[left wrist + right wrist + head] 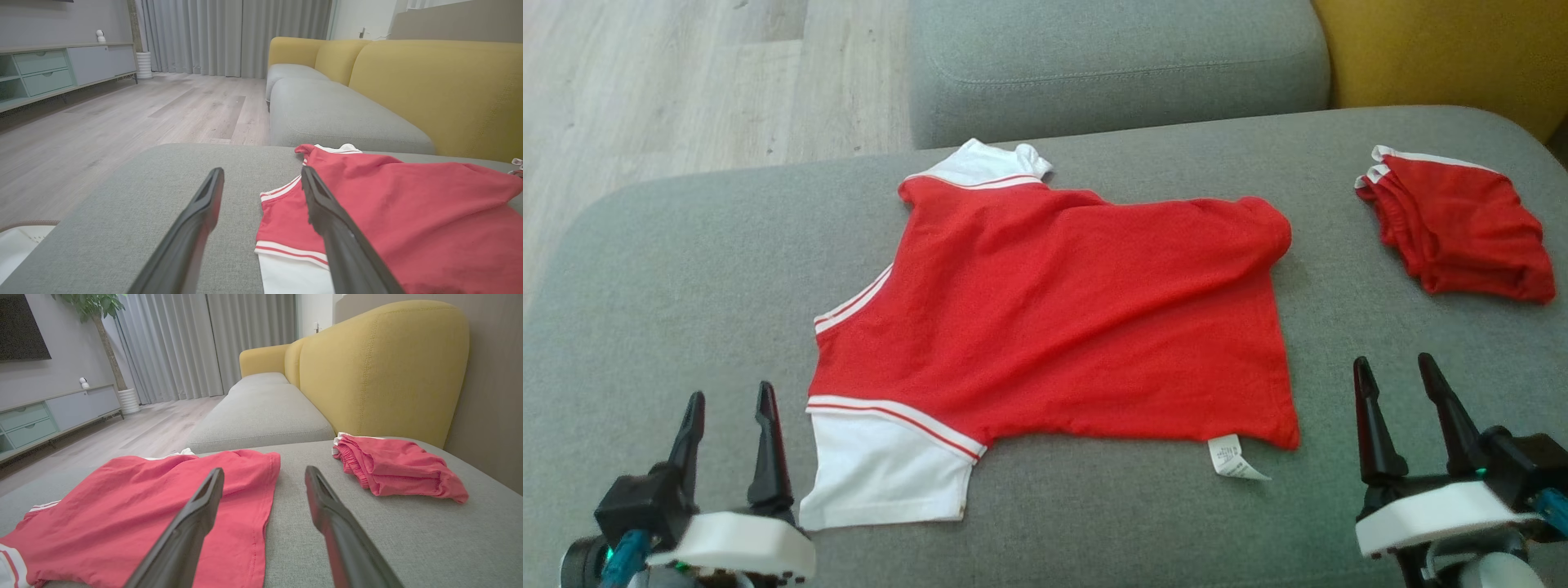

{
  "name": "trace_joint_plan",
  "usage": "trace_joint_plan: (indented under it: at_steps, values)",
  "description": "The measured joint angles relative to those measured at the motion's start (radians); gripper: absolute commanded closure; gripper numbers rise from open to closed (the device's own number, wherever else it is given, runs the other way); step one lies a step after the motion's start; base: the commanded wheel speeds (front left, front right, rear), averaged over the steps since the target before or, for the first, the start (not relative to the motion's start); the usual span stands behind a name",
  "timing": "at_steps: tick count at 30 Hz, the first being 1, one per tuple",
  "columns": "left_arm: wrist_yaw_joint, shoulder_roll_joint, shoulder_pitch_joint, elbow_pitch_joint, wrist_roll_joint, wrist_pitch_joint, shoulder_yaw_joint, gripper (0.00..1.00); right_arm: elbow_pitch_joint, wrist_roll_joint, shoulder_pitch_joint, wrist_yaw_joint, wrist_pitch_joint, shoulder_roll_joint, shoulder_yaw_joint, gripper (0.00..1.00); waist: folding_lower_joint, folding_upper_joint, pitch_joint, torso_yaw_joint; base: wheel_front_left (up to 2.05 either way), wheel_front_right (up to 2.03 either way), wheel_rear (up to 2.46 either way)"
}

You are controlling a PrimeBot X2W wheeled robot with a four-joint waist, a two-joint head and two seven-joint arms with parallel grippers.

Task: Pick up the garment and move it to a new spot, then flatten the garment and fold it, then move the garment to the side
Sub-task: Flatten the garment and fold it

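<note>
Two sets of jaws spread wide, both empty: left gripper (731, 392) and right gripper (1392, 359) at the grey sofa seat's (686, 269) near edge. A red shirt (1054, 318) lies spread across the seat's middle.

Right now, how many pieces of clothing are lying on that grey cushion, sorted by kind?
Red-and-white shirt, spread out: 1
Small red garment with white trim, folded up: 1
Total: 2

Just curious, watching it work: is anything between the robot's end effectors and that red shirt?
Nothing visible. Bare grey cushion lies between the red shirt and both the left end effector and the right end effector.
</note>
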Motion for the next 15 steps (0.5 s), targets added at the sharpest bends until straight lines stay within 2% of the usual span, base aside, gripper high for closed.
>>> trace_joint_plan:
  at_steps: [6,15]
  values:
    - [-0.043,-0.024,0.003,0.000,0.044,0.000,0.030,0.00,0.007,0.000,-0.001,0.000,0.002,-0.001,0.000,0.00,0.0000,0.0000,-0.001,-0.006,0.00,0.00,0.00]
    - [-0.074,-0.047,0.003,0.018,0.075,0.000,0.059,0.00,0.009,0.000,-0.004,0.000,0.013,-0.002,-0.001,0.00,0.0000,0.0000,-0.007,-0.004,0.00,0.00,0.00]
